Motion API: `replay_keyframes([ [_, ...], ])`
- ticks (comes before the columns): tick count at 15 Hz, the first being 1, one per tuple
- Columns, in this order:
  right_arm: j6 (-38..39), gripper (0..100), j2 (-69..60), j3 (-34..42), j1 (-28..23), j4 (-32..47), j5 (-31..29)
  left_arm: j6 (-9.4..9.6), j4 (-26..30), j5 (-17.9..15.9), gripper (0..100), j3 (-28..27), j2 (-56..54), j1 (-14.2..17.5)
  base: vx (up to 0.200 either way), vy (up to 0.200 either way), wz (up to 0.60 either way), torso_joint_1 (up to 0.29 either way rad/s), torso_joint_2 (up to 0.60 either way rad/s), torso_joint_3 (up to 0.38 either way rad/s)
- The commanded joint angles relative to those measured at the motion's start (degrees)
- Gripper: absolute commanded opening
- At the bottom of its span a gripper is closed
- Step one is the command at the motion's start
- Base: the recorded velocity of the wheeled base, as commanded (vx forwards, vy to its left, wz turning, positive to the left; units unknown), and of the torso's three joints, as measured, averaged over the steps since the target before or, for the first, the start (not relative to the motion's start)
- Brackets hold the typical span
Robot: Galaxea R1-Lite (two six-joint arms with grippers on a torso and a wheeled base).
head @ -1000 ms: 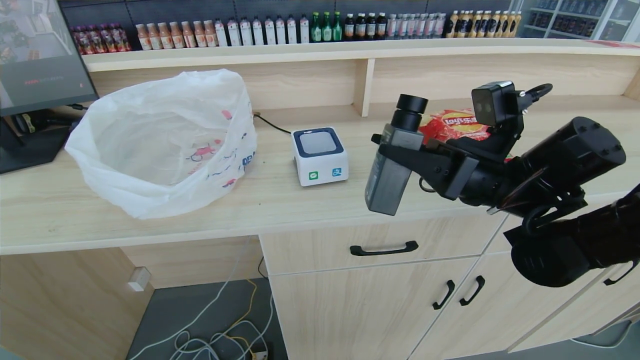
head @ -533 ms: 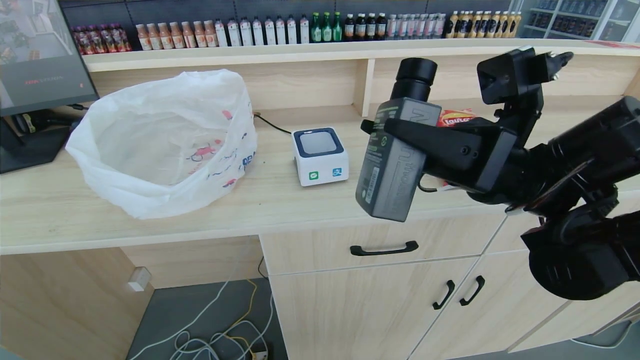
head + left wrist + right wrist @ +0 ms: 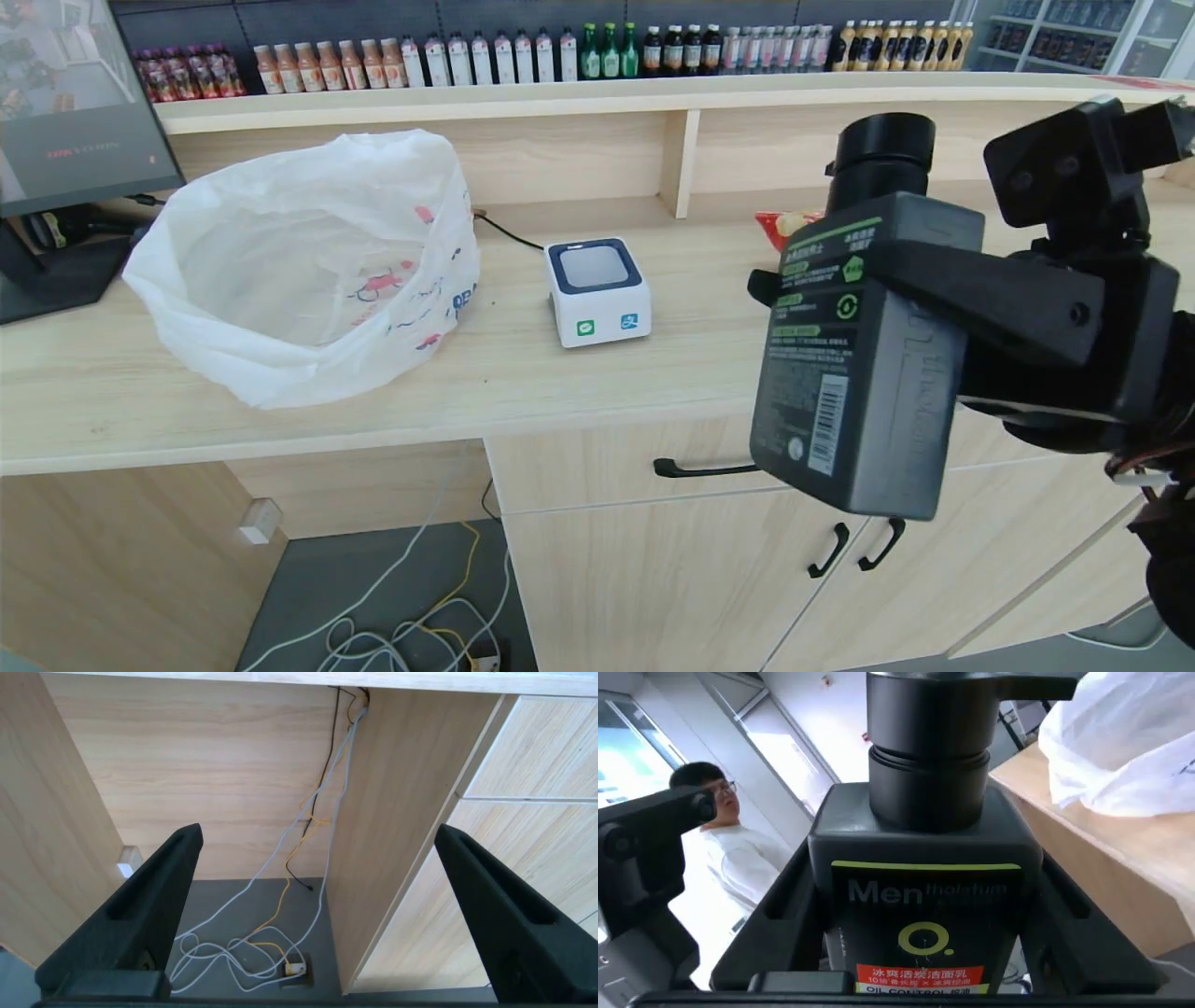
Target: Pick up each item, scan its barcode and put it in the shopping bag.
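**Partner:** What have you got in hand?

**Me:** My right pincer (image 3: pixel 845 280) is clamped across the shoulders of a dark grey bottle (image 3: pixel 864 345), one finger on either side. It holds the bottle in the air, clear of the worktop (image 3: pixel 523 373).

**Partner:** How does it lie?

**Me:** Its long axis is close to upright, tipped a little, with the black cap (image 3: pixel 880 154) at twelve o'clock and the base at six. The barcode (image 3: pixel 828 425) sits low on the face turned back toward my head, not toward the reader.

**Partner:** And the scanner?

**Me:** The scanner (image 3: pixel 597 289) stands on the worktop at about ten o'clock from the bottle, window up. The shopping bag (image 3: pixel 308 271) gapes farther out, along nine o'clock. I judge the next move must carry the bottle toward ten o'clock and roll it so the barcode face looks down on that window.

**Partner:** The other arm?

**Me:** My left pincer (image 3: pixel 318 833) hangs below the worktop, fingers wide, holding nothing. The right arm has the bottle, so the scan falls to it.
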Motion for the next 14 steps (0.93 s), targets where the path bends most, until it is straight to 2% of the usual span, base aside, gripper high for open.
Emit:
replay_keyframes([
  [1,0.2,0,-3.7,3.4,1.0,-0.1,0.0,-0.01,0.0,0.0,100,0.0,0.0,-0.1,0.0,0.0,0.0,0.0,0.0,0.0],
  [7,-0.7,0,-0.7,2.4,1.1,-0.1,-0.1,-0.01,0.0,-0.1,100,0.0,0.0,0.0,0.0,0.0,0.0,0.0,0.0,0.0],
  [11,-4.9,0,2.6,-3.4,1.0,-0.1,-0.1,-0.01,0.0,0.0,100,0.0,0.0,0.0,0.0,0.0,0.0,0.0,0.0,0.0],
  [14,-12.4,0,6.5,-4.6,-0.9,-0.1,-0.4,-0.01,0.0,0.0,100,0.0,0.0,0.0,0.0,0.0,0.0,0.0,0.0,0.0],
])
